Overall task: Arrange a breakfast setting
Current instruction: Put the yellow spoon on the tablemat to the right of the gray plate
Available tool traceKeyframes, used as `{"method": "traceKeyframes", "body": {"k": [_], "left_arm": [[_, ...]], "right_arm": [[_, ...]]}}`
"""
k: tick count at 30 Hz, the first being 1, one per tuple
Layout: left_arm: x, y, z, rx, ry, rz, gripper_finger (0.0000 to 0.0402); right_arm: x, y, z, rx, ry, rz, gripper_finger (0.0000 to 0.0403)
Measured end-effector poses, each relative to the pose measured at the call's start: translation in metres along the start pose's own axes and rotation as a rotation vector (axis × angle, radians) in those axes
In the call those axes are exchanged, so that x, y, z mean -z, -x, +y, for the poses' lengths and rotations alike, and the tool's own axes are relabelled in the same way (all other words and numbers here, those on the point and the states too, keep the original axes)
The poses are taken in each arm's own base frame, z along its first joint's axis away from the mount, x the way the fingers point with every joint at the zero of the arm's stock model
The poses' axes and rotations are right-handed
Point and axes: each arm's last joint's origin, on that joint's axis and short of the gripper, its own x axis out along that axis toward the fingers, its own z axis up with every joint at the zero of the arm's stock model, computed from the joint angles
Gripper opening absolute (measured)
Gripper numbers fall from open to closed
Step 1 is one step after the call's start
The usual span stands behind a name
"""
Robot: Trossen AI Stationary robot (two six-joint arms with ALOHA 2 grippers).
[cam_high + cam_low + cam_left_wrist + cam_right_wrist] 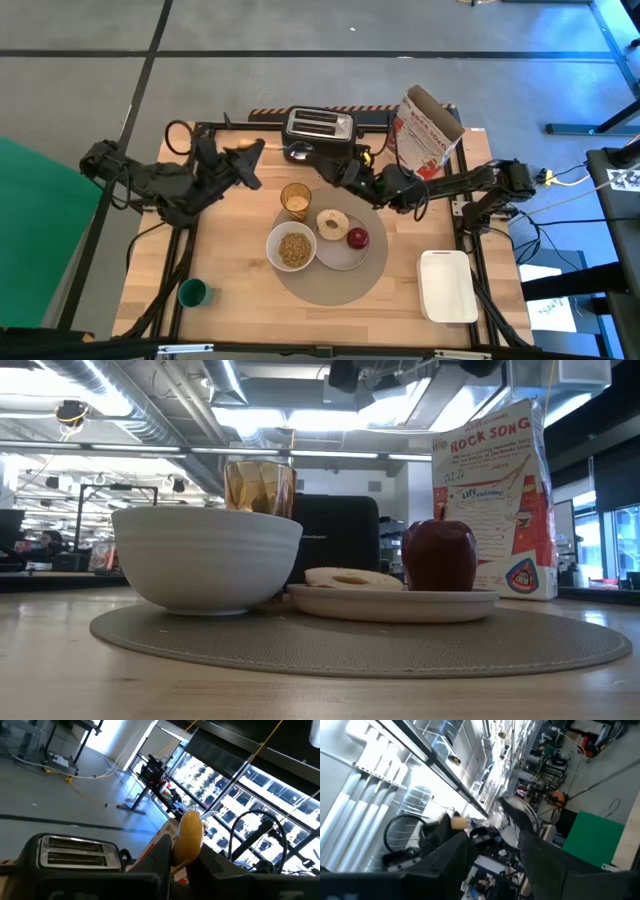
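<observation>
The round grey woven placemat [330, 278] is seen on the wooden table [230, 290]. On it stand the white ribbed bowl [291, 247] and the white plate [345, 252], which carries the pale bagel [332, 223] and the red apple [358, 238]. The amber glass tumbler [295, 200] stands at the mat's far edge. The orange-handled spoon [190, 836] is held aloft, pinched in the left gripper [248, 158]. The right gripper [328, 167] is raised beside the chrome toaster [318, 125]; its fingers are spread.

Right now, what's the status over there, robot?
Left gripper shut on orange-handled spoon, left of toaster. Right gripper open, beside toaster. White bowl, white plate, amber tumbler on grey placemat; spoon not yet placed.
</observation>
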Motion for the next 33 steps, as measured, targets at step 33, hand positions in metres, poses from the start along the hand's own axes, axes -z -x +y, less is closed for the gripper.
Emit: {"method": "traceKeyframes", "body": {"k": [33], "left_arm": [[-0.005, -0.014, -0.001, 0.101, -0.025, 0.028, 0.0033]], "right_arm": [[-0.01, -0.004, -0.004, -0.033, 0.096, 0.007, 0.008]]}}
